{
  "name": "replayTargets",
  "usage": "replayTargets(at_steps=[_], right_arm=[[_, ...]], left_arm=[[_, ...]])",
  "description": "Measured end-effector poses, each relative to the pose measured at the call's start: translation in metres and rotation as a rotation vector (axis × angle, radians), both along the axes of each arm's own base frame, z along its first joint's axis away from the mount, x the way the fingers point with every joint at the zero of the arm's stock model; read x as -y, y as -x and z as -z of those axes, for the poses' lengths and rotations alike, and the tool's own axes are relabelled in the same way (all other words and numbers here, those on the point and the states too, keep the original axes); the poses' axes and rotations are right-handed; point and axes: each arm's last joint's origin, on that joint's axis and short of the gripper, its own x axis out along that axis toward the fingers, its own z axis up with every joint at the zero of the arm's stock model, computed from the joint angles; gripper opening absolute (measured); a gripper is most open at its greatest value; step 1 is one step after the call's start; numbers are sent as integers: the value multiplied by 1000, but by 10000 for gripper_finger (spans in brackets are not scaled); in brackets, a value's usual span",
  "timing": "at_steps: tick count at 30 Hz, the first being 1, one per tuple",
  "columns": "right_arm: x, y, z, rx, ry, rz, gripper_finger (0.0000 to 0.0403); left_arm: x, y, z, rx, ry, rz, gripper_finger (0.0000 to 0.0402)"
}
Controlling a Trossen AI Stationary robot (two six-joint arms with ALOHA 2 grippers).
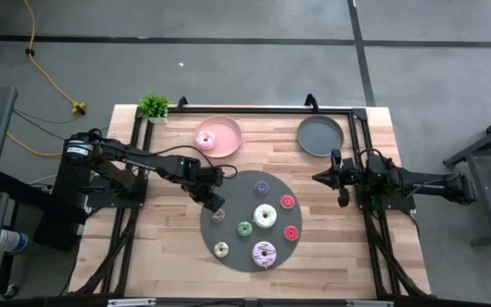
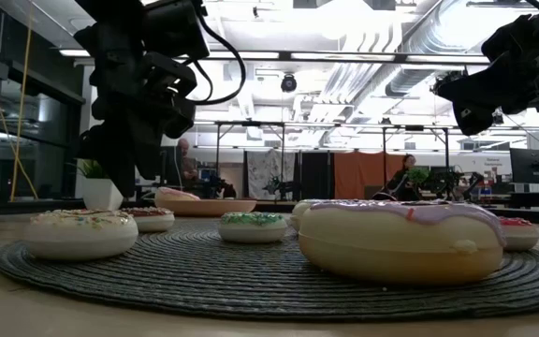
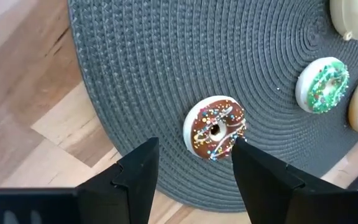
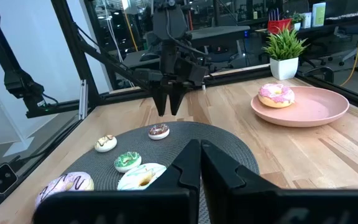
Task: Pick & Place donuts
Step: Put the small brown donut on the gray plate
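High view showed the dark round mat [image 1: 233, 192] in the middle of the wooden table [image 1: 169, 256], with eight donuts lying flat on it, holes facing up. Being rings, none had a long axis or pointed any way.

The left gripper [image 1: 215, 203] hung over the mat's left edge, just above the brown donut [image 1: 218, 216]. In the left wrist view that brown donut [image 3: 215, 127] lay between and just beyond the two fingers [image 3: 138, 171], which stood well apart and held nothing. It sat close to the mat's rim, with bare wood just past it and bare mat on its other sides.

Around it on the mat were the green donut [image 1: 245, 228], the white donut [image 1: 265, 216], the small purple donut [image 1: 262, 187], two red donuts [image 1: 287, 202] toward the right edge, the cream donut [image 1: 221, 249] at the near left rim, and the big purple-frosted donut [image 1: 264, 254] beside it. They lay apart from one another, with gaps of mat between them.

A pink donut [image 1: 205, 138] already lay in the pink plate [image 1: 227, 128] at the back, near a small potted plant [image 1: 153, 107]. The grey plate [image 1: 320, 136] at the back right held nothing.

The right gripper [image 1: 317, 177] waited clear of the mat, over bare wood at the right side below the grey plate, its fingers pressed together and empty. Open tabletop lay between the mat and both plates.
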Motion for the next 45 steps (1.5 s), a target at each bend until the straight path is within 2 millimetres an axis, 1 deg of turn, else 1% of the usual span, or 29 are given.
replayTargets(at_steps=[7,10,18,22,24,25,27,29,31,34,45], right_arm=[[0,0,0,0,0,0,2],[0,0,0,0,0,0,2],[0,0,0,0,0,-1,4],[0,0,0,-1,0,-1,1],[0,0,0,0,0,-1,1],[0,0,0,-1,0,-1,2],[0,0,0,0,0,0,3],[0,0,0,0,0,-1,4],[0,0,0,-5,-1,0,4],[0,0,1,-6,-1,0,1],[0,0,1,-7,-1,-1,7]], left_arm=[[0,-1,0,4,-8,-31,195],[3,-2,-1,17,-23,-26,195],[13,-7,6,24,-38,-30,195],[13,-8,9,16,-32,-36,195],[16,-12,14,16,-27,-31,195],[16,-11,16,2,-27,-32,195],[17,-12,13,25,-23,-33,195],[18,-16,15,33,-20,-32,195],[17,-13,19,1,-21,-35,195],[18,-16,16,32,-21,-35,195],[19,-15,21,12,-35,-27,195]])
